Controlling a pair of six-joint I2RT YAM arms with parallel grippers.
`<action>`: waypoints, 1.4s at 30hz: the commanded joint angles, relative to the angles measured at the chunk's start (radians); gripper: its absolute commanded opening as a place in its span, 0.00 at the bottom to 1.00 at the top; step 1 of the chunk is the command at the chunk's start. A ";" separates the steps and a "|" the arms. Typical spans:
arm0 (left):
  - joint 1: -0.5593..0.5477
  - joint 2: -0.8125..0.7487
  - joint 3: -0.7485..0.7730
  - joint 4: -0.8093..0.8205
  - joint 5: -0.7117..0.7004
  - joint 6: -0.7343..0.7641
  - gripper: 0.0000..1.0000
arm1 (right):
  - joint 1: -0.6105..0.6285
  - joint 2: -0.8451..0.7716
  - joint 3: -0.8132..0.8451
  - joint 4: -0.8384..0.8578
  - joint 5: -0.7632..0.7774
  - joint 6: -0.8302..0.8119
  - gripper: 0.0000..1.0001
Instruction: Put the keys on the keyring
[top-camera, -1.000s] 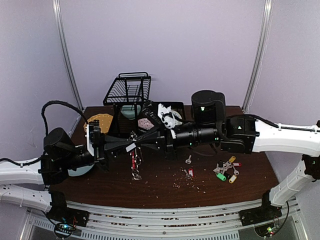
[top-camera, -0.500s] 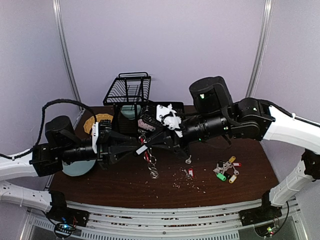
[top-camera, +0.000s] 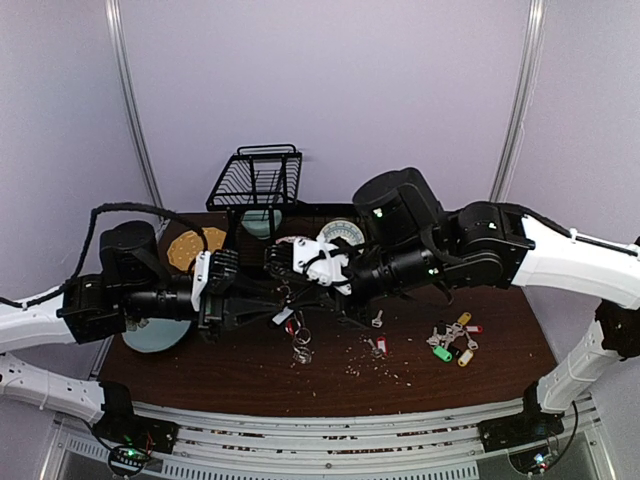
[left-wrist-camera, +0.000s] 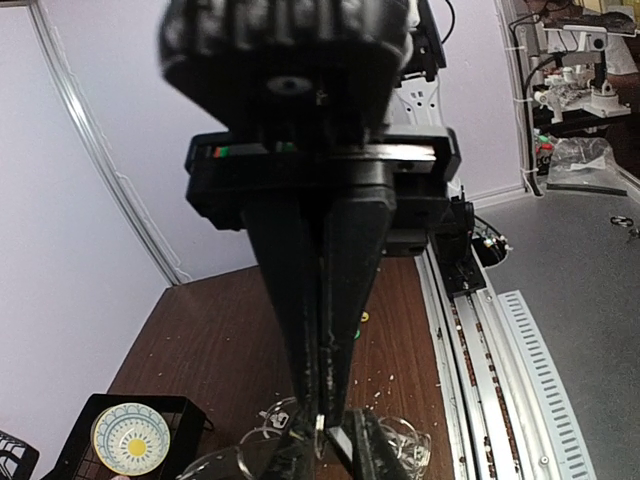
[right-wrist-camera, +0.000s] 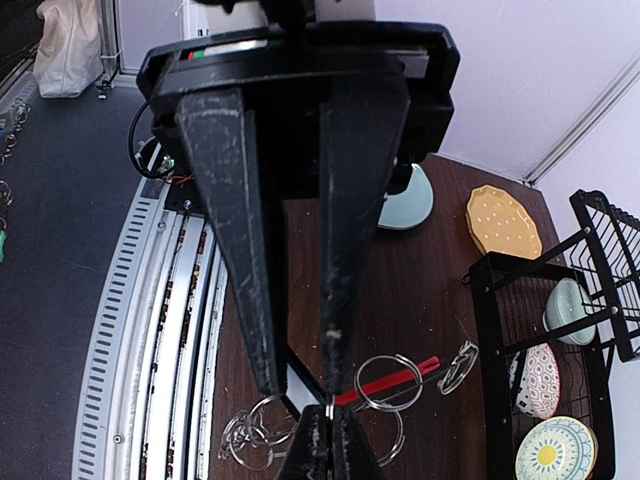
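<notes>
The keyring (top-camera: 300, 343) hangs over the middle of the table, its red arc (right-wrist-camera: 397, 379) and several silver split rings (right-wrist-camera: 389, 383) showing in the right wrist view. My left gripper (top-camera: 280, 316) is shut on a ring of it (left-wrist-camera: 320, 425). My right gripper (top-camera: 288, 300) meets it tip to tip and is open (right-wrist-camera: 300, 385), one fingertip (right-wrist-camera: 337, 380) at the held ring. A cluster of keys with coloured tags (top-camera: 452, 340) lies at the right. Two single keys (top-camera: 377, 320) lie nearer the middle, one with a red tag (top-camera: 380, 345).
A black wire rack (top-camera: 255, 180) stands at the back with patterned dishes (right-wrist-camera: 545, 455) in it. An orange plate (top-camera: 195, 245) and a pale blue plate (top-camera: 155, 335) lie at the left. Crumbs (top-camera: 375, 365) are scattered on the brown table.
Both grippers have shifted right and lower, still tip to tip. The keyring has gone with them and hangs lower. The right wrist has swung in towards the table's middle.
</notes>
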 joint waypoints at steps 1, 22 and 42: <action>-0.013 0.022 0.029 -0.017 -0.006 0.032 0.14 | 0.009 -0.020 0.017 0.035 0.013 -0.011 0.00; -0.013 0.032 0.059 -0.112 -0.074 0.110 0.27 | 0.017 -0.047 -0.003 0.058 -0.036 -0.023 0.00; -0.016 0.035 0.011 0.069 -0.035 0.043 0.11 | 0.017 -0.038 -0.023 0.113 -0.007 -0.013 0.00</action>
